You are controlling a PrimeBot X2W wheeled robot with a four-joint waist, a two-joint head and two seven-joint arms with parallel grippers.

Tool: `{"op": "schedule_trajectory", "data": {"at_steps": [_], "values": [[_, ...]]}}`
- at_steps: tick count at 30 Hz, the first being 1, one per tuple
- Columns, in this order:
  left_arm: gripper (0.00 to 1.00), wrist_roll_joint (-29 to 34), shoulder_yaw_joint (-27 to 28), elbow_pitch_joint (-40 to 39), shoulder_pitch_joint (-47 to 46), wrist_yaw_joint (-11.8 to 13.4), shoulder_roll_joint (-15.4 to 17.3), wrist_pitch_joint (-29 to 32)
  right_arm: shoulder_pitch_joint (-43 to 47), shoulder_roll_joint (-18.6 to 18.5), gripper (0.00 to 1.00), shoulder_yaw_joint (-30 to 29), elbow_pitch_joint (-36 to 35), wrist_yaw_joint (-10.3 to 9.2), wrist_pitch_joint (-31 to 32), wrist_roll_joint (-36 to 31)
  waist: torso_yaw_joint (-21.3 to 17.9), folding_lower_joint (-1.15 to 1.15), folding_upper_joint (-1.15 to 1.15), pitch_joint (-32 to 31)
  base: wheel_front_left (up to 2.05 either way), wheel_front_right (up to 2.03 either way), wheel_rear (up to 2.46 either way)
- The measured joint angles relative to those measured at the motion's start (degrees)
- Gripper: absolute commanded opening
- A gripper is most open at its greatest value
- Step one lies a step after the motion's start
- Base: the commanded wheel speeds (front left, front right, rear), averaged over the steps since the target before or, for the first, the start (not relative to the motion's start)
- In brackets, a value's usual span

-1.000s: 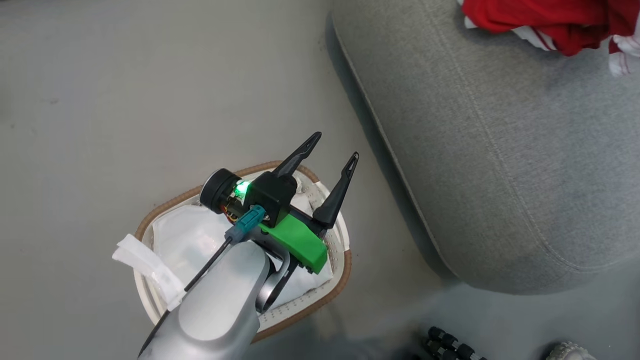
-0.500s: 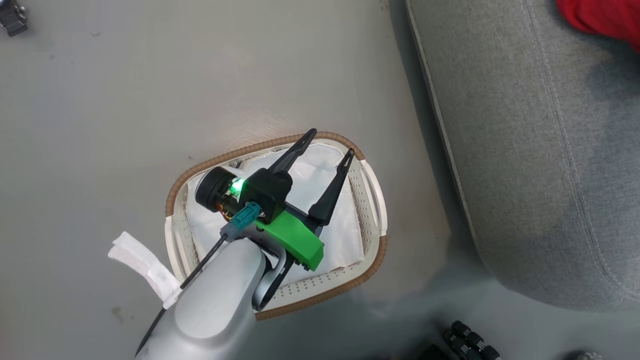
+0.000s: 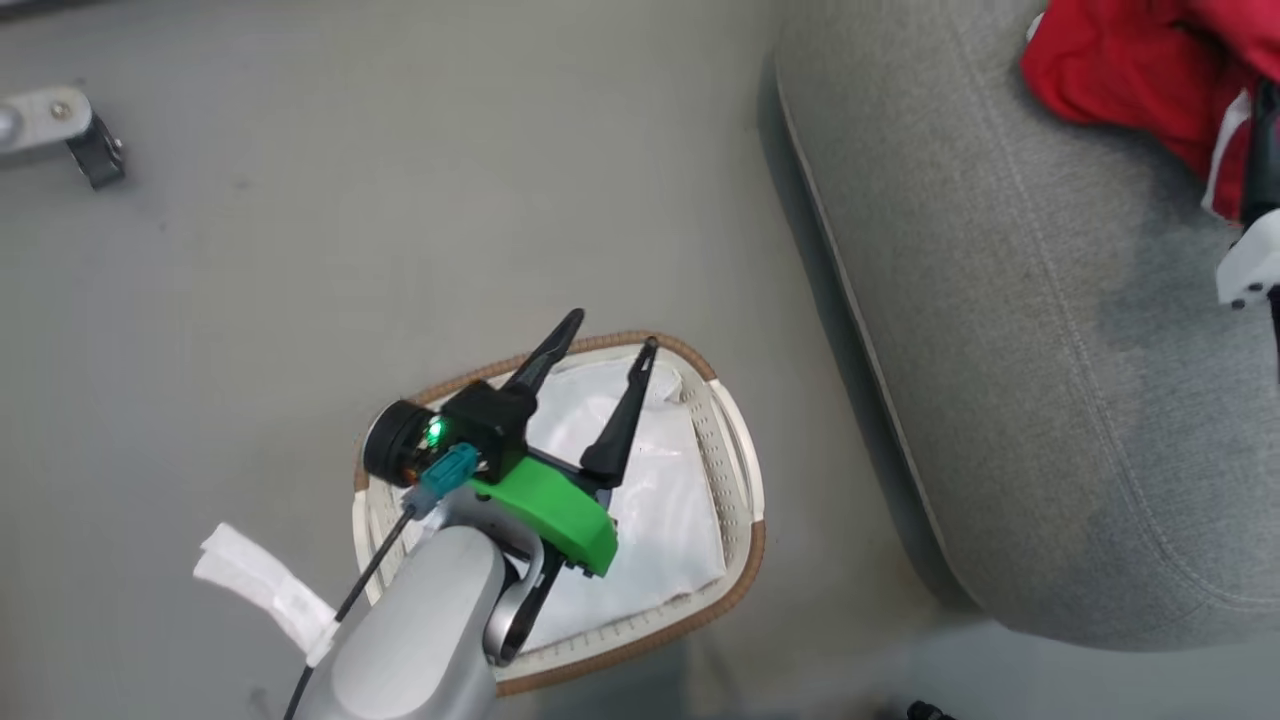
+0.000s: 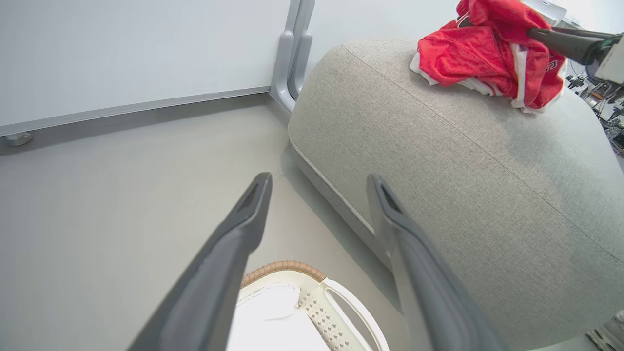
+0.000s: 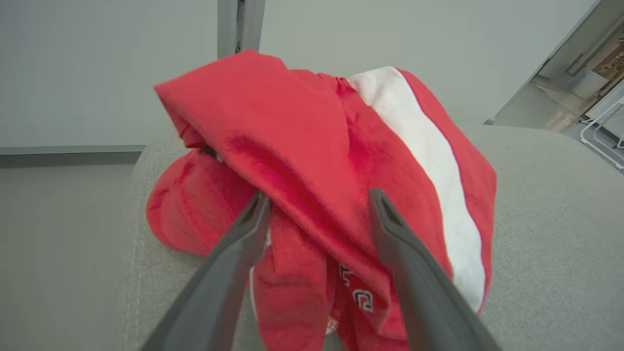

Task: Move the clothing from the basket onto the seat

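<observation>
The red clothing [image 5: 312, 161] lies heaped on the seat [image 3: 1000, 300], toward its far edge; the right end effector [image 5: 318, 195] is at the heap, fingers spread, red cloth between them; the basket [image 3: 735, 470] stands on the floor [image 3: 300, 250] beside the seat's near corner, white liner [image 3: 670, 500] inside; the left end effector [image 3: 612, 330] hovers above it, spread, empty.
</observation>
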Motion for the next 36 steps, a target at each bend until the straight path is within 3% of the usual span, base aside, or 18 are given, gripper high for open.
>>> {"op": "schedule_trajectory", "data": {"at_steps": [5, 12, 14, 21, 36], "values": [[1.00, 1.35, 5.45, -0.46, 3.63, 0.00, -0.27, 0.00, 5.93, 1.35, 1.00, 1.69, -4.23, 0.00, 0.00, 1.40, -0.03, 0.00, 0.00, -4.47, 0.00, 0.00, 0.00], [1.00, 5.21, 16.05, -1.67, 10.08, 0.40, -0.68, -0.01, 13.02, 5.93, 1.00, 2.34, -11.43, 0.00, 0.00, 3.61, 0.96, 0.00, 0.00, -10.65, 0.00, 0.00, 0.00], [1.00, 6.65, 19.11, -2.20, 11.70, 1.08, -0.82, -0.01, 14.60, 8.31, 1.00, 0.20, -14.33, 0.00, 0.00, 5.30, 1.67, -0.01, 0.00, -12.12, 0.00, 0.00, 0.00], [1.00, 11.15, 27.52, -4.20, 15.90, 2.98, -0.98, 0.00, 20.35, 12.46, 1.00, 0.92, -17.10, 0.00, -0.01, 4.81, 5.58, -0.01, 0.00, -15.31, 0.00, 0.00, 0.00], [1.00, 14.02, 32.61, -4.26, 21.65, 4.16, -1.13, -0.01, 27.08, 17.23, 1.00, 4.65, -16.59, 0.00, -0.01, 3.27, 10.78, -0.01, 0.00, -21.57, 0.00, 0.00, 0.00]]}}
